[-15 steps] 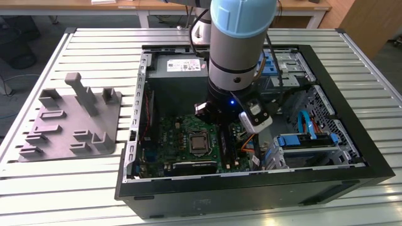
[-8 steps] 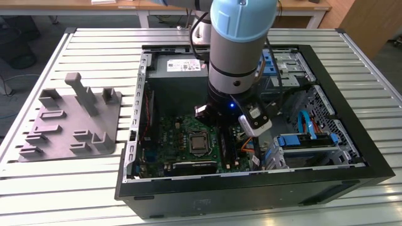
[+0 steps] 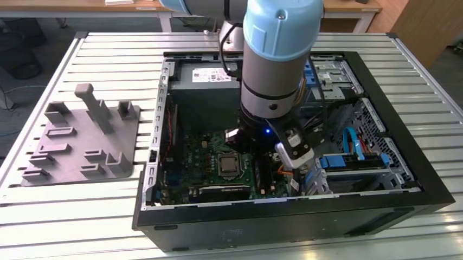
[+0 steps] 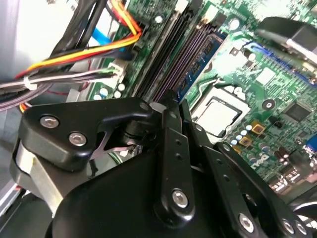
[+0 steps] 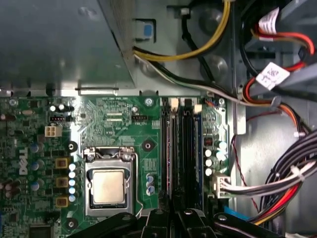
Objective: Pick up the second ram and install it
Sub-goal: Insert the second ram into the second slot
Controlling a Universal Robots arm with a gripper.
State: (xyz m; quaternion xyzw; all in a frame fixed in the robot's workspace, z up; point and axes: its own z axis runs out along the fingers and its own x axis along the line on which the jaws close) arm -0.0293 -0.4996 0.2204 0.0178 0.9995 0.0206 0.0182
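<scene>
We judge the install step is in hand: the tool point(image 5: 173, 220) hangs low over the motherboard's slots point(image 5: 186, 148), inside the case point(image 3: 405, 179). The ram point(image 5: 169, 144) seems to be the thin strip standing edge-on in the slot just ahead of the tool's tip. We cannot tell whether the tool is clenched or touching the ram. Seating calls for even, square downward pressure.

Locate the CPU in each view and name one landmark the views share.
Exterior view: the CPU sits on the green board, toward the exterior view's left of the arm.
First wrist view: the CPU lies beside the long black slots.
Second wrist view: the CPU lies beside the same slots.
Shared landmark: the slots alongside the CPU.
</scene>
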